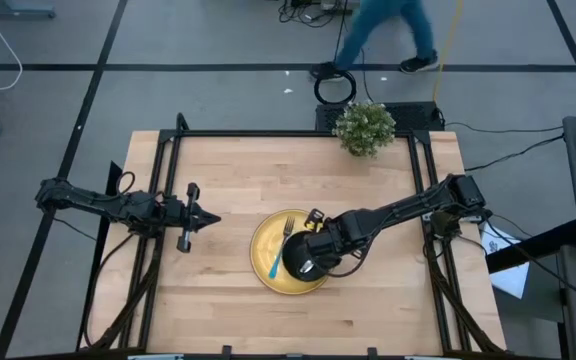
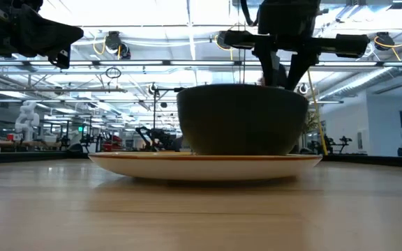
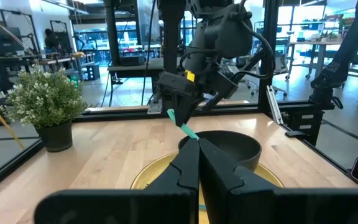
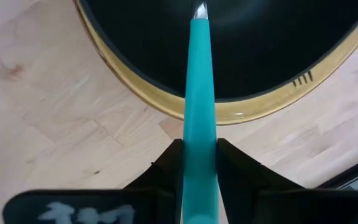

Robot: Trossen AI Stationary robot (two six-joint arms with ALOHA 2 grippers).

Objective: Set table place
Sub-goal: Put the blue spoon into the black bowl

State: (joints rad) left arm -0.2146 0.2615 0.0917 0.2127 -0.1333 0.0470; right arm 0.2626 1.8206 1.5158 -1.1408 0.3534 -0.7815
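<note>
Left gripper (image 1: 211, 219): parked over the table's left half, fingers pressed together on nothing, pointing toward the plate.
Table (image 1: 228, 170): bare wood around the setting; a potted plant (image 1: 365, 127) stands at the far edge.
Plate (image 1: 264, 262): yellow, near-centre, with a fork (image 1: 279, 248) lying on its left part and the black bowl (image 1: 306, 258) on its right part.
Right gripper (image 4: 199, 163): over the bowl, fingers clamped on a teal-handled utensil (image 4: 199, 93).
Key relation: the handle's long axis runs straight out from the fingers over the bowl; its head, probably a spoon, is hard to make out. The right arm is the nearer one.
</note>
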